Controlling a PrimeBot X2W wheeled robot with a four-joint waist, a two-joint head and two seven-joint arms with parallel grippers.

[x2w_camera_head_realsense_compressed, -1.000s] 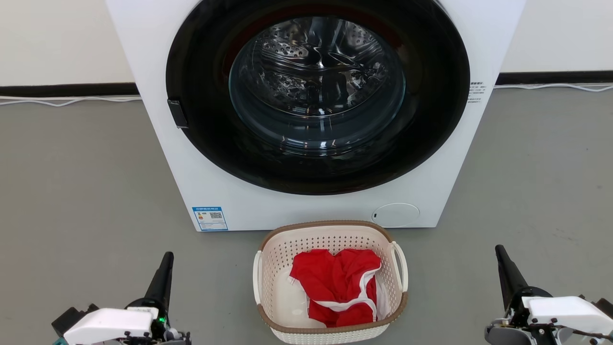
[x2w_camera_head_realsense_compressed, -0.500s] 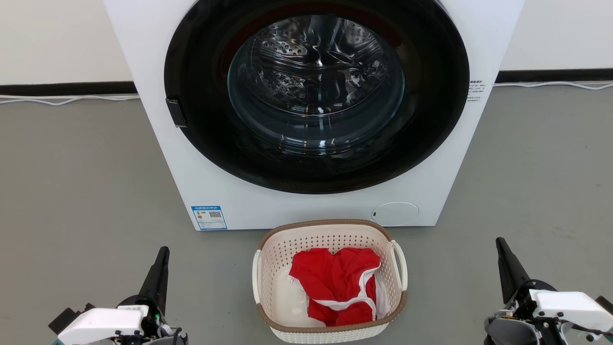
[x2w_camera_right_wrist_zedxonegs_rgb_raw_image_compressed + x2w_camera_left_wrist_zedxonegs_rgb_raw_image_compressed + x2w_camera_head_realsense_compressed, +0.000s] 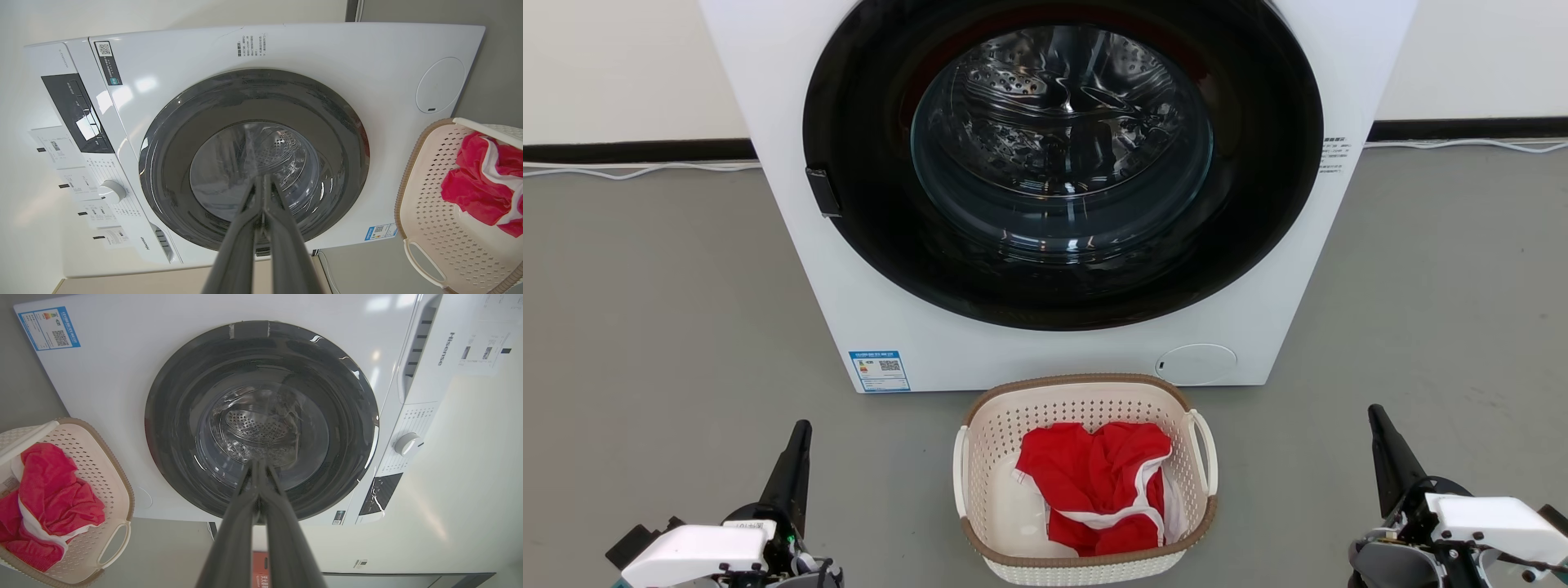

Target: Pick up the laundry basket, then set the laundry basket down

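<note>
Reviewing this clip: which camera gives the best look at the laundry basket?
The head view: nearly the whole laundry basket sits centred before the washer, with both side handles and the red garment inside. The left wrist view cuts it off at its left edge, the right wrist view at its right edge.

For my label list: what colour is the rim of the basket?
The basket rim is brown, best in head view.

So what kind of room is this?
Probably a laundry room or laundry corner. A big white front-loading washing machine stands on a plain grey floor. Right in front of it sits a small laundry basket with red clothing inside.
</note>
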